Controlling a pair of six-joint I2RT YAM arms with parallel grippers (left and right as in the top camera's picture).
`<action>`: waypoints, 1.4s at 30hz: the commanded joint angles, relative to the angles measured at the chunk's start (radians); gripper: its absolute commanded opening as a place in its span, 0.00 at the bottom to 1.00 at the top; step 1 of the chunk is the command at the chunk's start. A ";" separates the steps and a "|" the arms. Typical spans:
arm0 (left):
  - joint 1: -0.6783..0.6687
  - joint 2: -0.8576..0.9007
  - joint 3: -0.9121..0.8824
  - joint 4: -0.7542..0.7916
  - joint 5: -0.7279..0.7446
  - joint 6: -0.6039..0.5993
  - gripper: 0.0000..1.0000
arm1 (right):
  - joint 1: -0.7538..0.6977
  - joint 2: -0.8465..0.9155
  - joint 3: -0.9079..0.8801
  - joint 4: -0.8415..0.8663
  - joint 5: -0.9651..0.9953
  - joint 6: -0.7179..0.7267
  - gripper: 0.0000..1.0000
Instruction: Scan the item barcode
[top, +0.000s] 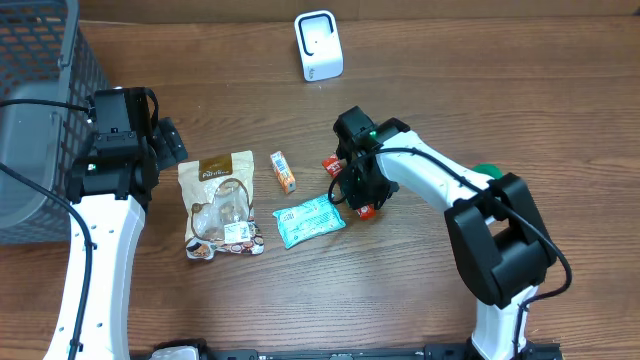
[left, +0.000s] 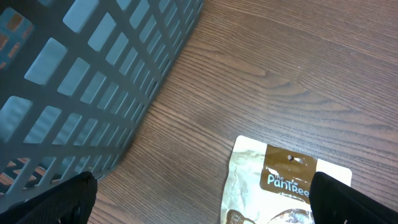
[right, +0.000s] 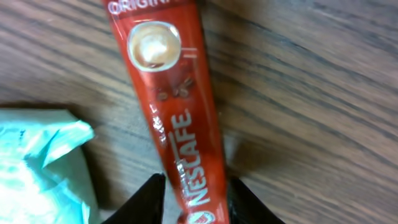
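A: Entry, right arm. Where does the Nescafe stick (right: 171, 106) lie?

B: On the wooden table (top: 450, 90), just right of the teal packet (top: 308, 220). From overhead its red ends show on either side of the right gripper (top: 357, 190), which sits directly over it.

A: Fingers on that side?

B: In the right wrist view, both fingertips (right: 152, 199) are on either side of the stick's long edges near its lower end, closing across its width but not yet pinching it (whether it is off the wood I cannot tell).

A: Left arm?

B: The left gripper (left: 202, 190) hangs between the grey basket (left: 93, 74) and the brown pouch (left: 286, 180). Its fingers (left: 56, 202) are spread wide over bare wood and the pouch's top edge.

A: Other items?

B: A small orange box (top: 283, 171) lies between the pouch and the teal packet, touching neither. The white scanner (top: 319, 45) stands upright at the far side of the table, well apart from the stick.
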 joint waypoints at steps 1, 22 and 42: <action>0.000 0.002 0.012 0.000 -0.017 0.001 1.00 | -0.004 0.011 -0.019 0.017 -0.007 -0.006 0.25; 0.000 0.002 0.012 0.000 -0.017 0.001 1.00 | -0.024 -0.002 -0.013 -0.023 -0.035 0.002 0.04; 0.000 0.002 0.012 0.000 -0.017 0.001 1.00 | -0.179 -0.174 -0.002 0.051 -1.130 0.224 0.04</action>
